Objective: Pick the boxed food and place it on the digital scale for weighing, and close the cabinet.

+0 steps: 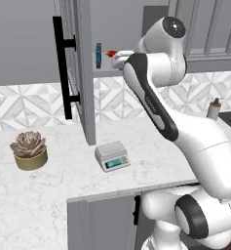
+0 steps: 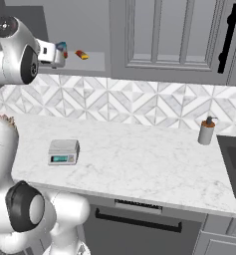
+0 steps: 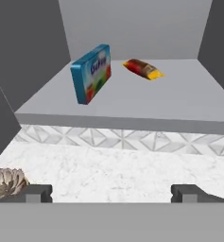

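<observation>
Gripper [image 3: 111, 193]: fingers spread wide, holding nothing; it is raised to the open cabinet's shelf, in front of the shelf's front edge and apart from what stands on it.
Fingertips [image 3: 38, 193]: two dark tips low in the hand view, far apart, with the worktop showing between them.
Box [image 3: 91, 73]: blue with a white label, red and green at the bottom; it stands on edge on the shelf, left of the shelf's middle, turned at an angle to the front edge. In the left base view it shows as a thin blue sliver [image 1: 98, 54] just past the door's edge.
Snack [image 3: 142, 69]: small red-and-yellow item lying flat on the shelf, right of the box and nearer the back wall, not touching it.
Shelf [image 3: 179, 106]: grey, the cabinet's floor, above the patterned tile wall.
Cabinet [image 1: 83, 73]: upper wall unit, its door swung open toward the camera, black bar handle [image 1: 62, 68] upright on the door's outer face.
Scale [image 1: 111, 156]: light grey, teal display to the front; it sits on the worktop [image 1: 48, 195] below the shelf, nothing on its platform.
Succulent [image 1: 28, 149]: in a low pot near the worktop's left side, well apart from the scale.
Dispenser [image 2: 206, 131]: small bottle on the worktop's right end, near the back wall.
</observation>
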